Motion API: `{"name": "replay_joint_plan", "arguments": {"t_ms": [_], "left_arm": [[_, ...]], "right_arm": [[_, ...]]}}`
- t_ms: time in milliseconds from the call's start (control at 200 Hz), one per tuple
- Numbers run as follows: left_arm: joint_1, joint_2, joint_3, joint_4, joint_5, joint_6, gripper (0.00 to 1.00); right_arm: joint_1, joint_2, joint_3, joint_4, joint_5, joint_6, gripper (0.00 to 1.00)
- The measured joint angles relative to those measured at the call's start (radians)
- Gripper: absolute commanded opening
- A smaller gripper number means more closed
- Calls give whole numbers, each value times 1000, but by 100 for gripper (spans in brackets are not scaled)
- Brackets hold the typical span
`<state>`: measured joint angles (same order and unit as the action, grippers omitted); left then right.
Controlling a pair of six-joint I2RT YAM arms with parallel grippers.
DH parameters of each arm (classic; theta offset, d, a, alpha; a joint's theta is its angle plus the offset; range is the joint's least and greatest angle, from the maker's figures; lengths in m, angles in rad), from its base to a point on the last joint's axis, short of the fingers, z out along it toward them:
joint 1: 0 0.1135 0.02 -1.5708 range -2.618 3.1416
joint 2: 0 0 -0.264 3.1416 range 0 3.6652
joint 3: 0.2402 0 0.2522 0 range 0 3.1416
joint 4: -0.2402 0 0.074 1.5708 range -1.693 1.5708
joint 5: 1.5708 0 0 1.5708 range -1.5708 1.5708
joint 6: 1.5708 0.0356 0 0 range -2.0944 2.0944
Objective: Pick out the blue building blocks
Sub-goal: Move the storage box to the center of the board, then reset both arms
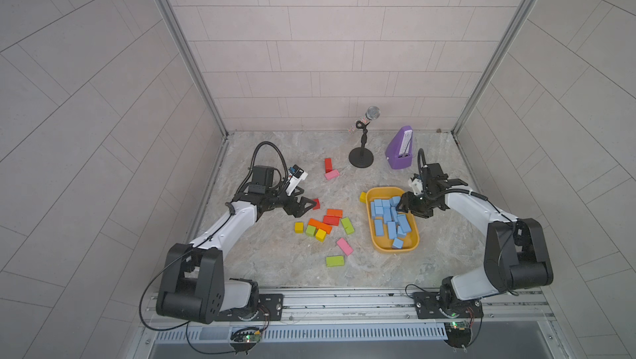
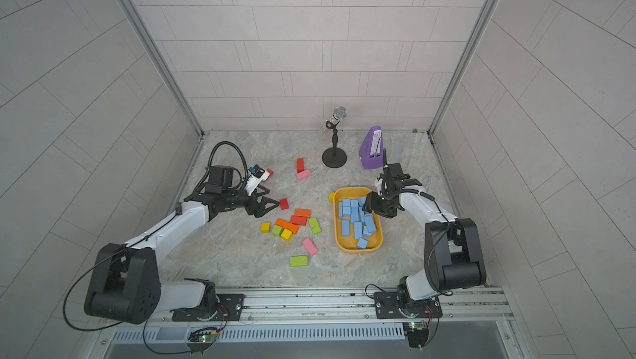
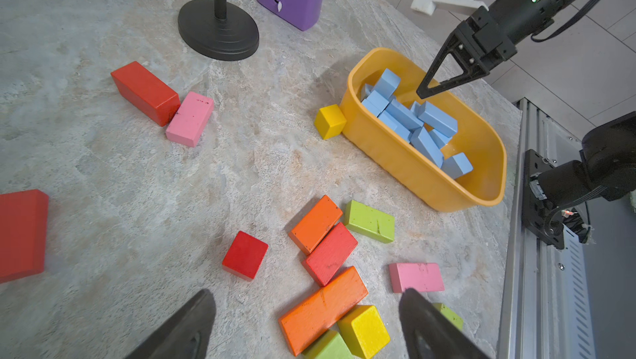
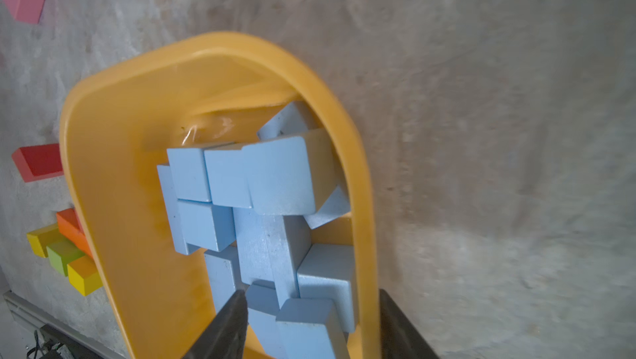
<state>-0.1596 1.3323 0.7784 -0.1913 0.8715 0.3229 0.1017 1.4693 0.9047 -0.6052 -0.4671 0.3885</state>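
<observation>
Hanging over the yellow tray (image 1: 393,249), my right pincer (image 4: 311,293) is loose, its two fingers apart with nothing pinched. The blue blocks (image 1: 390,217) lie piled inside that tray, at 3 o'clock from the heap of other coloured blocks (image 1: 321,224) in a top view. My left pincer (image 3: 308,292) is wide apart too, grasping nothing, with a small red cube (image 1: 315,203) just beside it at 3 o'clock.

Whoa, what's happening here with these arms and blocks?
Two robot arms are sorting blocks by colour. The blue building blocks lie piled in a yellow tray, with the right gripper open above them, holding nothing. The left gripper hangs open near the other coloured blocks on the table. No blue block shows outside the tray.
</observation>
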Motion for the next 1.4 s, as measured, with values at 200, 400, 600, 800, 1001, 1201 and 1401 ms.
{"name": "replay_joint_plan", "arguments": {"t_ms": [200, 400, 600, 800, 1001, 1201, 1401], "left_arm": [[0, 0, 1, -5, -16, -6, 90], [48, -11, -2, 31, -127, -95, 95], [169, -58, -129, 256, -354, -229, 100], [188, -6, -421, 680, -612, -277, 100], [169, 257, -500, 1048, -824, -320, 100], [153, 235, -388, 1067, -977, -343, 100], [146, 239, -385, 1078, -1009, -342, 100]], "right_arm": [[121, -84, -35, 81, -29, 114, 58], [-25, -222, -36, 141, 29, 102, 100], [-209, -288, -160, 379, 223, 43, 100], [-228, -217, -340, 690, 387, -12, 100], [-227, -36, -399, 963, 439, -54, 99], [-204, -47, -472, 1157, 477, -135, 99], [-153, 89, -565, 1425, 510, -209, 100]]}}
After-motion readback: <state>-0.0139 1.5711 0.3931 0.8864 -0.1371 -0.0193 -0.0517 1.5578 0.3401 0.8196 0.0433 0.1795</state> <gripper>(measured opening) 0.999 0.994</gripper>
